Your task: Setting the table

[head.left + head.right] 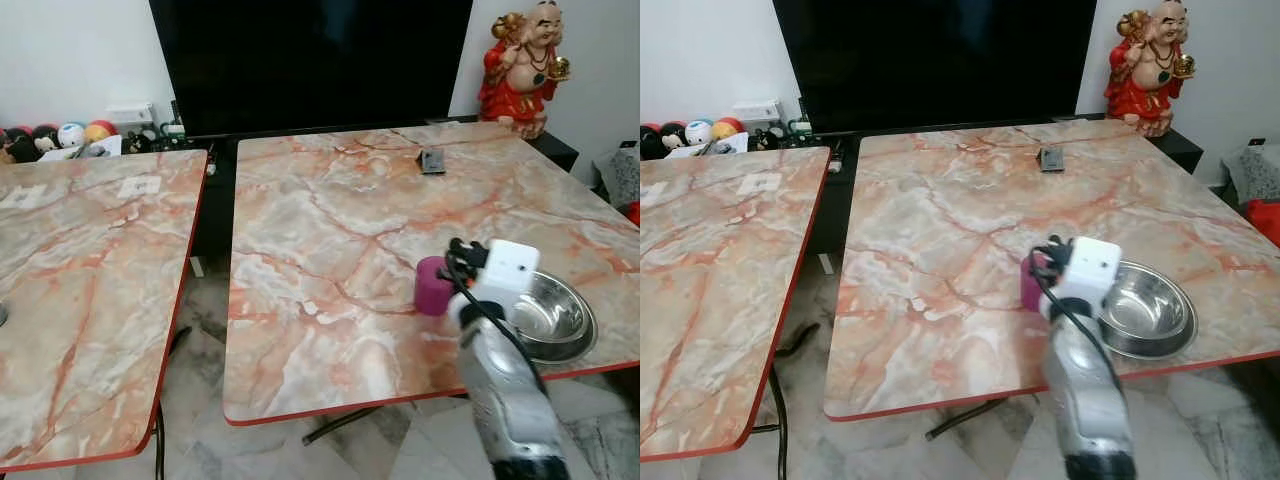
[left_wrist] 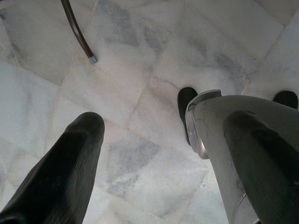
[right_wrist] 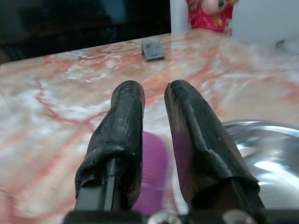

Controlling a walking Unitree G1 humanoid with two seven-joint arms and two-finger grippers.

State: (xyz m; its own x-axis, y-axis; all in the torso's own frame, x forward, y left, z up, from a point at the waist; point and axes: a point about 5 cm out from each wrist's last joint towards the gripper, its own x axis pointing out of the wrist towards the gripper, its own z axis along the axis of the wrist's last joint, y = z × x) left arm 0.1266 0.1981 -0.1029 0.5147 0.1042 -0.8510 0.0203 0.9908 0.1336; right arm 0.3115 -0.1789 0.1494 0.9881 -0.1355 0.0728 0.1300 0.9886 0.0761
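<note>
In the left eye view the right gripper [image 1: 452, 262] sits in the lower right of the frame, over the near edge of the marble table [image 1: 330, 230], just to the right of a purple cup [image 1: 432, 287] that stands beside a steel bowl [image 1: 552, 318]. In the right wrist view the two black fingers [image 3: 125, 135] stand slightly apart with nothing between them, the cup low in the frame just beyond them, so I judge the step to be reaching for the cup, and the next move calls for widening the fingers and lowering them around it. In the left wrist view the left gripper [image 2: 140, 154] hangs idle over the marble floor [image 2: 140, 70], fingers spread wide.
</note>
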